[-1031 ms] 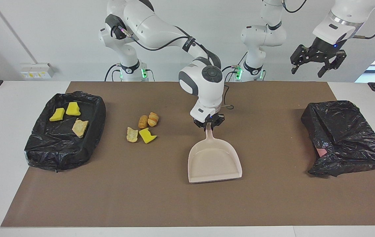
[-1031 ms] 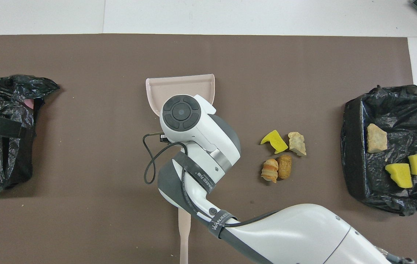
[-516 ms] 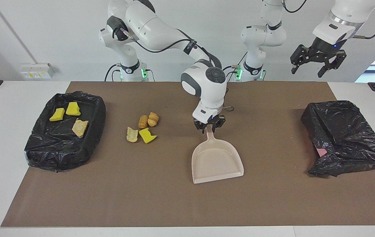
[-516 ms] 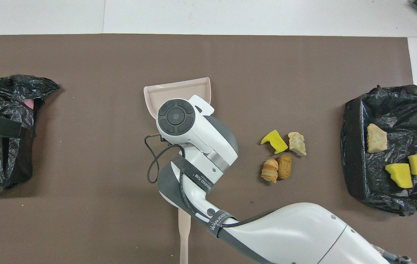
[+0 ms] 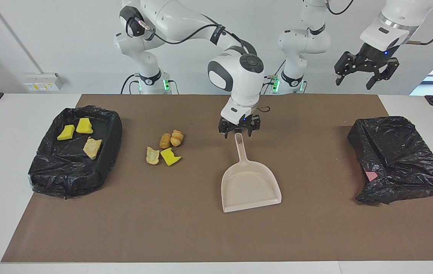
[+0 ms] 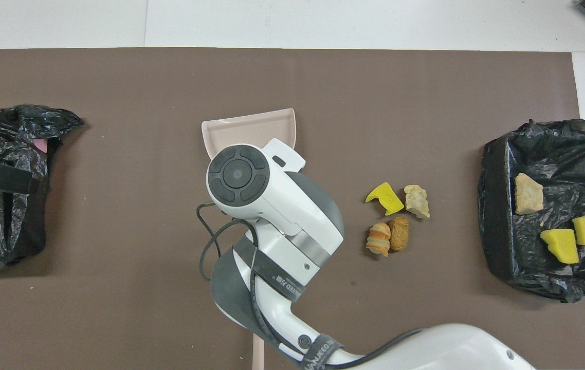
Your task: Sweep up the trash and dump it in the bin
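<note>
Released a moment ago, the dustpan (image 5: pixel 250 185) now lies flat mid-tabletop while the right gripper (image 5: pixel 239 131) has lifted clear above its handle, fingers open and empty. Four scraps (image 5: pixel 165 148) remain unswept beside the bin (image 5: pixel 45 175), which holds three. The left gripper (image 5: pixel 366 71) waits high, open.

the right arm reached out from its base, elbow high, wrist bent straight down; the right gripper (image 5: pixel 239 131) hung just above the handle end of the dustpan (image 5: pixel 250 186), fingers spread and clear of it; the left arm waited raised, well apart from the dustpan toward its own end; the left gripper (image 5: pixel 366 73) hung with fingers parted
</note>
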Controlling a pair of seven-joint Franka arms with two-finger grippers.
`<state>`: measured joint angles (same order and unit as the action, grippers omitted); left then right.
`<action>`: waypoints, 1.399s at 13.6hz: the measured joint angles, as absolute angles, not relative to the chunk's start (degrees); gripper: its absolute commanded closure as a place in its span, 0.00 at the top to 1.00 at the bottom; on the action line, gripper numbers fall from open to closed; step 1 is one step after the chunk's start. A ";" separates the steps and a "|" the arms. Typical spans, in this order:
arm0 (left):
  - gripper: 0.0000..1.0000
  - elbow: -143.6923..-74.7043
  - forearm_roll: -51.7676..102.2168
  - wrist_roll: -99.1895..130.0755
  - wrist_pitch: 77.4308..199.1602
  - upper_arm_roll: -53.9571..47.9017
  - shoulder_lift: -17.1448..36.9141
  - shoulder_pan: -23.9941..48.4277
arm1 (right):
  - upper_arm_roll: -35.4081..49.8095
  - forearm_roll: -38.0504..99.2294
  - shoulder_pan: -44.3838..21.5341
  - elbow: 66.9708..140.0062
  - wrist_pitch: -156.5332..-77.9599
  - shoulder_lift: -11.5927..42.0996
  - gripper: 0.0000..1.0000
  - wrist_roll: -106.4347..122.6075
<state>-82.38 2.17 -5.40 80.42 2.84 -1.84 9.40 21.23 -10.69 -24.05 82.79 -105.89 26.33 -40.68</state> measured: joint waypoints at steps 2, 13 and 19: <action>1.00 -82.95 2.17 -5.40 82.00 2.60 -1.84 9.48 | 21.32 -6.99 -24.49 88.99 -105.55 20.43 1.00 -40.67; 1.00 -96.23 1.52 11.60 105.53 1.63 2.44 23.68 | 21.61 9.76 -40.13 128.84 -123.12 -3.58 1.00 -47.36; 1.00 -99.34 -0.86 23.97 117.56 1.50 11.98 33.40 | 20.86 9.86 -39.96 132.96 -131.83 -1.15 1.00 -48.33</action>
<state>-99.34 -0.86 23.97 117.56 1.50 11.98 33.40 20.86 9.86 -39.96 132.96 -131.83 -1.15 -48.33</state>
